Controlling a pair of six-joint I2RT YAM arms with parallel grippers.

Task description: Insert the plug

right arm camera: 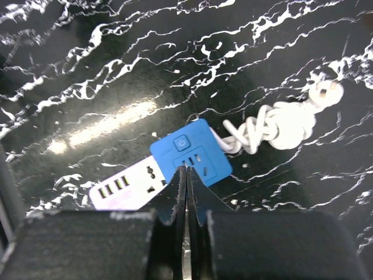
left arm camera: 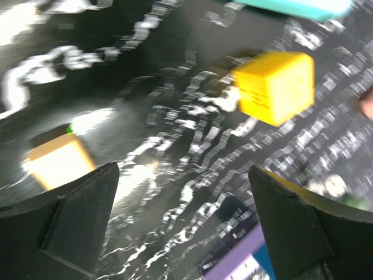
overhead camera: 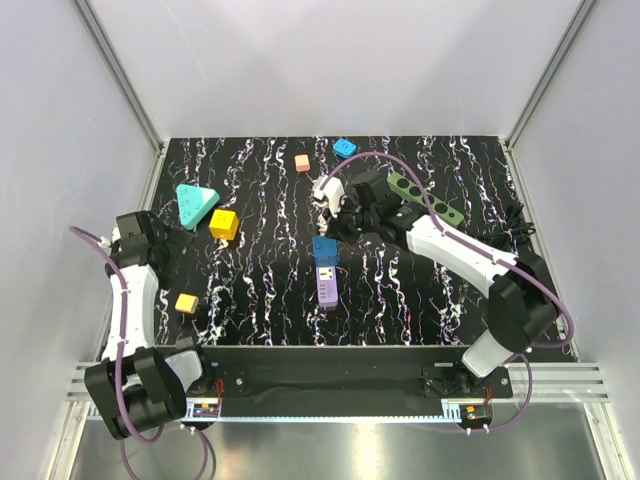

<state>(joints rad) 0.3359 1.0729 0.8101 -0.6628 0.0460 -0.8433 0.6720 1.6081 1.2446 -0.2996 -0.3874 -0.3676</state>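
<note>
Right gripper (right arm camera: 185, 195): fingers pressed together with nothing visibly between them, tips poised over the far edge of the blue socket block (right arm camera: 191, 154). The block's top face carries a round button marked with a power symbol and, below it, a multi-slot outlet. The blue block adjoins a white-and-purple strip body (right arm camera: 125, 189) with a row of four small ports and another outlet; any print on it is too small to read. A white cord (right arm camera: 271, 125), bunched in a loose coil, meets the block's corner and ends in the white plug (right arm camera: 323, 93), which lies unplugged on the black, white-veined worktop (overhead camera: 400, 290), just beyond the block toward the far edge and near the worktop's middle. Left gripper (left arm camera: 183, 224): fingers (left arm camera: 76, 216) spread wide apart, holding nothing, hovering near the left edge of the worktop. Its wrist view, blurred, shows a yellow cube (left arm camera: 274, 86) ahead and a small orange block (left arm camera: 58, 163) to one side. A teal triangular piece (overhead camera: 196, 203) lies just beside the yellow cube toward the far-left corner. Near the far edge are a salmon block (overhead camera: 302, 162) and a small blue piece (overhead camera: 345, 147). A green power strip (overhead camera: 425, 197) lies diagonally toward the far-right corner, partly under the right arm.
</note>
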